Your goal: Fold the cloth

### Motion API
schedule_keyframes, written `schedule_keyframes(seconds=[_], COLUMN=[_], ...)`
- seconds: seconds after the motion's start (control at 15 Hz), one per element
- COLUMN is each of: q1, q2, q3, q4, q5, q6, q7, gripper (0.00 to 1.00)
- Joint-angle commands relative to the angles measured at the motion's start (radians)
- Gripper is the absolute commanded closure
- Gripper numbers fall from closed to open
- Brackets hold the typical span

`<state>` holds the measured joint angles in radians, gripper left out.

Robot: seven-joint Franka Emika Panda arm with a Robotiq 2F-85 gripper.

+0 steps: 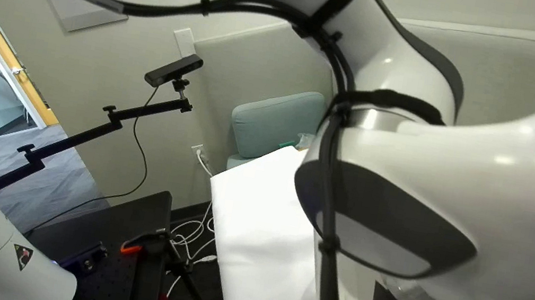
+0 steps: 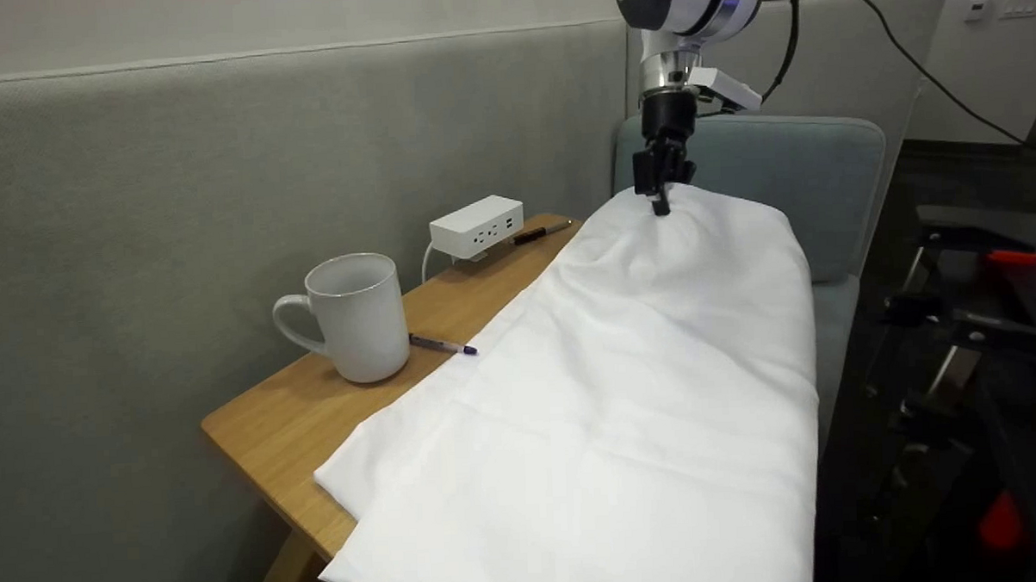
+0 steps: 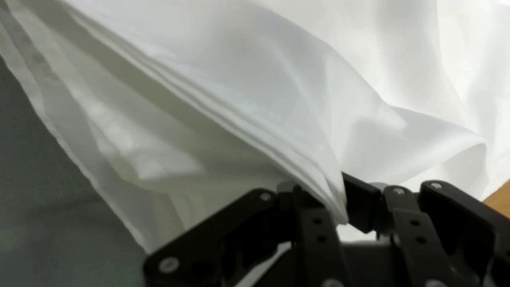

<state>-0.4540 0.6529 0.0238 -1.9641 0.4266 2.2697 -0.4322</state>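
On the wooden table (image 2: 264, 429), spread along its length, lies the white cloth (image 2: 626, 416), wrinkled, hiding most of the top; visible in both exterior views. Overlapping layers: a lower one sticks out past the upper toward the bare strip of wood. Far end bunches up at the gripper (image 3: 334, 203). Jaws are clamped on the cloth: wrist view has a gathered, multi-layer edge pinched between the black fingers (image 3: 324, 255). Left of the pinch in that view, looser layers sag over a dark surface I can't identify; right of it the fabric bulges into a small open fold. Gripper points down; in an exterior view the arm (image 1: 426, 196) fills much of the top and right and blocks part of the cloth. Bare wood carries a white mug (image 2: 359, 318), upright, handle turned away from the cloth. Pen (image 2: 442, 344) just beside it, one end at the cloth's edge, can't tell if on top. Further back: white outlet box (image 2: 473, 230), marker (image 2: 532, 235) just beside it. Padded grey panel (image 2: 221, 189) runs behind the table, blue-green cushion (image 2: 798, 169) behind the gripper; both exterior views show both. Off in an exterior view: black bench (image 1: 119, 239), clamp (image 1: 153, 245) at its edge, orange handle, plus a camera (image 1: 172, 70) on a black boom (image 1: 81, 139).
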Motion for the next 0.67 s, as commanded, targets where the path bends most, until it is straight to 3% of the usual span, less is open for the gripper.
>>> schedule_keyframes(seconds=[0.0, 0.6], q1=[0.111, 0.339], q2=[-0.147, -0.385], q3=[-0.046, -0.109], q4=[-0.151, -0.338], q5=[-0.055, -0.304], q6=[0.077, 0.128], q7=[0.115, 0.448], gripper=[0.98, 0.98])
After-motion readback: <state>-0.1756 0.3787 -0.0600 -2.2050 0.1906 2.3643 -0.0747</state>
